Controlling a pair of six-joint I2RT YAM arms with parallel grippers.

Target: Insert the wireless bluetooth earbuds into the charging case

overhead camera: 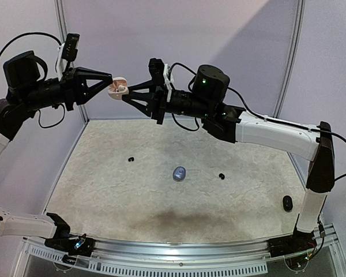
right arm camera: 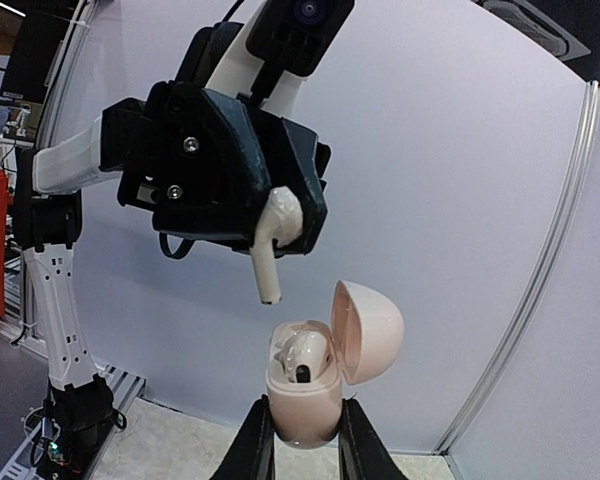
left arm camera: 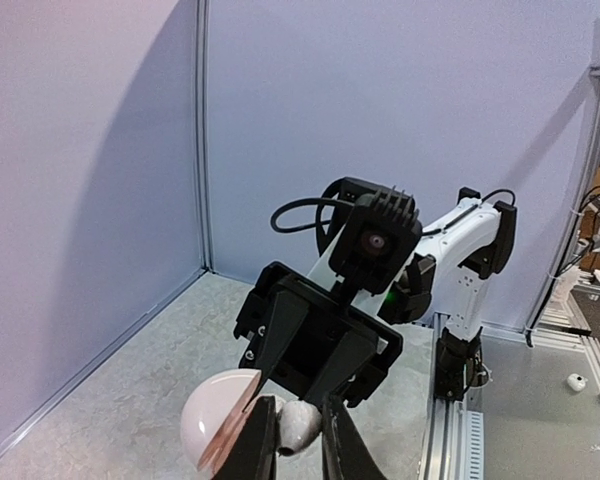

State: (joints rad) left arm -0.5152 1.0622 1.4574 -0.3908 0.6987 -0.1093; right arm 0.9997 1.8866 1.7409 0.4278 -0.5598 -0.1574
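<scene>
A pale pink charging case (right arm camera: pixel 303 400) is held up in the air, my right gripper (right arm camera: pixel 303 425) shut on its base. Its lid (right arm camera: pixel 368 330) is hinged open, and one white earbud (right arm camera: pixel 302 358) sits in a pocket. My left gripper (right arm camera: pixel 280 215) is shut on a second white earbud (right arm camera: pixel 269 255), stem pointing down, just above and left of the open case without touching it. The left wrist view shows that bud (left arm camera: pixel 300 425) between my fingers beside the pink lid (left arm camera: pixel 215 430). From above, both grippers (overhead camera: pixel 109 82) (overhead camera: pixel 126 95) meet at the case (overhead camera: pixel 118 88).
Two small black earbuds (overhead camera: pixel 130 159) (overhead camera: pixel 221 176) lie on the speckled table (overhead camera: pixel 104 190). A bluish-grey oval case (overhead camera: pixel 179 173) sits between them, and a black oval case (overhead camera: pixel 287 202) lies near the right arm's base. Walls enclose the table at the back and sides.
</scene>
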